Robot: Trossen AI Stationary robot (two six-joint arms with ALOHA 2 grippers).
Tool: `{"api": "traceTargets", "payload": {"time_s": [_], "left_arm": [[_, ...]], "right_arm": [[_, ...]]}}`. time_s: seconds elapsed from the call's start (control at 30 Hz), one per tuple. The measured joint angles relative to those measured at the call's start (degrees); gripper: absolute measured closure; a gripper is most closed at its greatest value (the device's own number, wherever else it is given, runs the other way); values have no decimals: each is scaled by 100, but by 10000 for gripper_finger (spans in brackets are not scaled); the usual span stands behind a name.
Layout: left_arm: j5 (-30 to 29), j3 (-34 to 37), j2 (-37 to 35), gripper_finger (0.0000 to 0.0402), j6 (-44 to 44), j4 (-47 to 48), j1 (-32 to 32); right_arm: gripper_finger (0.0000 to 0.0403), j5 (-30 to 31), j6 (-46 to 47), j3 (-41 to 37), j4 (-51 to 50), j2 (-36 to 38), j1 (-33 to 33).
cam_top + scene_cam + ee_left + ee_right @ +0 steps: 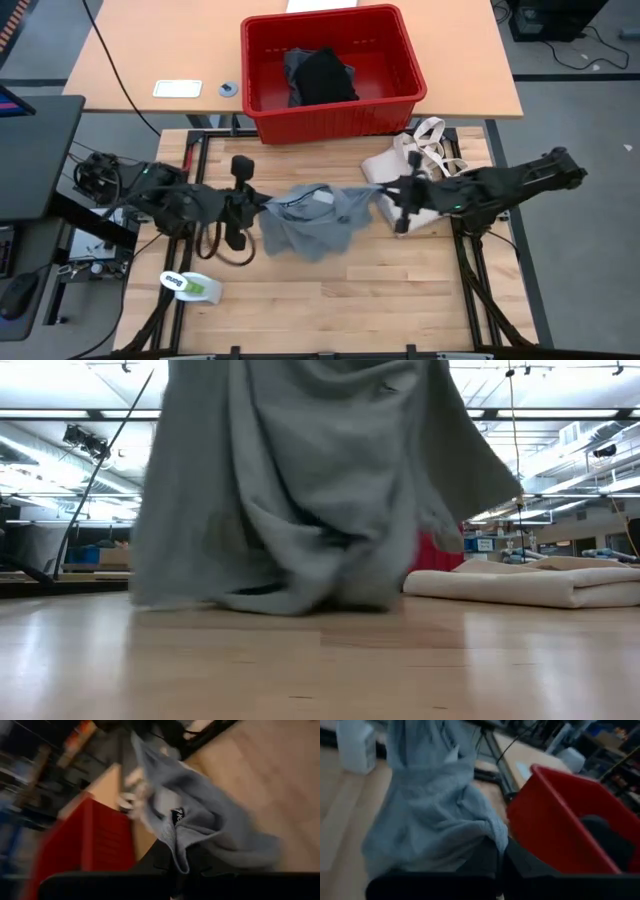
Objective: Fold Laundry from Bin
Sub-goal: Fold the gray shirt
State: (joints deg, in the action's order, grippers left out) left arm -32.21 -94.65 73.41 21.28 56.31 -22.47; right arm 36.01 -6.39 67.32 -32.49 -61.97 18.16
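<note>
The light grey T-shirt (pixel 310 218) hangs bunched between my two grippers over the middle of the table. Its lower folds (pixel 270 595) rest on the wood. My left gripper (pixel 262 205) is shut on the shirt's left end and my right gripper (pixel 385 192) on its right end. The red bin (pixel 333 70) stands on the far table with a black garment (pixel 325 78) lying inside. My left gripper pinches a hemmed edge (pixel 181 862) of the T-shirt, just below the neck label (pixel 177 815). It comes in slanting down from the table's left. The cloth hangs slack from it. How many layers lie between the fingers does not show. My right gripper pinches a bunched, hemmed edge (pixel 494 834) at the shirt's right end, slanting down from the table's right. The cloth droops away from the fingers toward the table. The fingers themselves hide how many layers they have.
A cream tote bag (pixel 415 165) lies flat at the right, under and behind my right arm. A white-and-green bottle (pixel 192 286) sits near the front left. A white card (pixel 177 88) and a small round thing (pixel 229 89) lie left of the bin.
</note>
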Motion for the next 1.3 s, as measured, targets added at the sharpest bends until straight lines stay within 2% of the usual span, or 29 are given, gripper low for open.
{"api": "traceTargets", "payload": {"time_s": [0.17,0.3,0.47,0.57,0.63,0.8,0.93,1.1,1.3], "left_arm": [[820,325,-3,383,-1142,592,445],[1112,1136,10,383,-1371,282,660],[1139,2509,17,363,-976,-1876,773],[1137,3149,13,323,-653,-3073,820],[1144,3461,10,286,-628,-3472,890],[1266,3852,10,194,-1168,-3494,1029],[1322,3893,6,152,-2364,-3066,942],[1365,3893,260,153,-3324,-2311,316],[692,3893,1293,181,-3550,-2145,-389]], "right_arm": [[392,-713,808,3,-1073,338,127],[393,-1151,1709,3,-2255,183,194],[393,-1320,2675,1,-3092,-166,216],[393,-1384,3160,1,-3422,-282,216],[393,-1483,3483,1,-3618,-331,216],[393,-1456,4036,1,-3987,-377,213],[393,-1412,4469,1,-4065,-377,185],[393,-1270,5099,1,-4201,-377,185],[393,-1115,5179,1,-4129,-377,186]]}}
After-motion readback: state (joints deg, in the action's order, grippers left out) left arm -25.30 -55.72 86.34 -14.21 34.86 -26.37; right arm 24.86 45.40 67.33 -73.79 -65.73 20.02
